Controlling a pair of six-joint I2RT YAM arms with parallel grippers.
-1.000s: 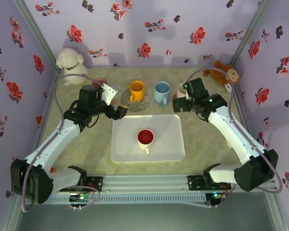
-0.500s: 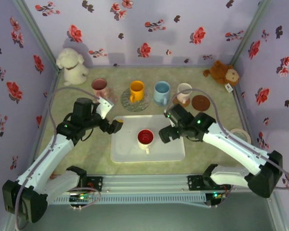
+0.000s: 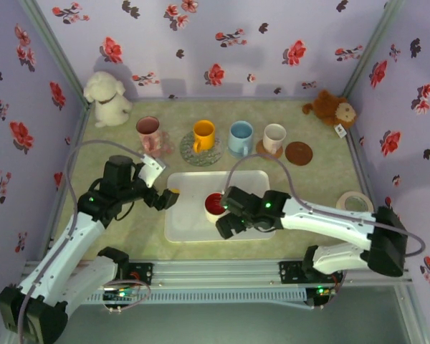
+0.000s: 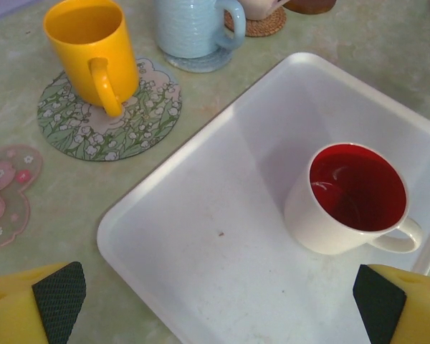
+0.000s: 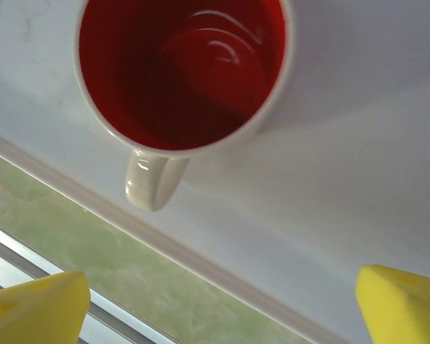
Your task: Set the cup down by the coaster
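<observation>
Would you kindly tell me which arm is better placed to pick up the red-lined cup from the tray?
Right. The right gripper hangs open just beside the red-lined cup in the white tray; the left gripper sits at the tray's left edge.

White cup (image 4: 347, 197), red inside; white tray (image 4: 222, 258); yellow mug (image 4: 89, 46); blue mug (image 3: 240, 136); brown coaster (image 3: 299, 152)

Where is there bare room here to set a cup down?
The brown coaster lies bare, as does the table between it and the tape roll. The tray is free on its left. The back row of cups is crowded.
</observation>
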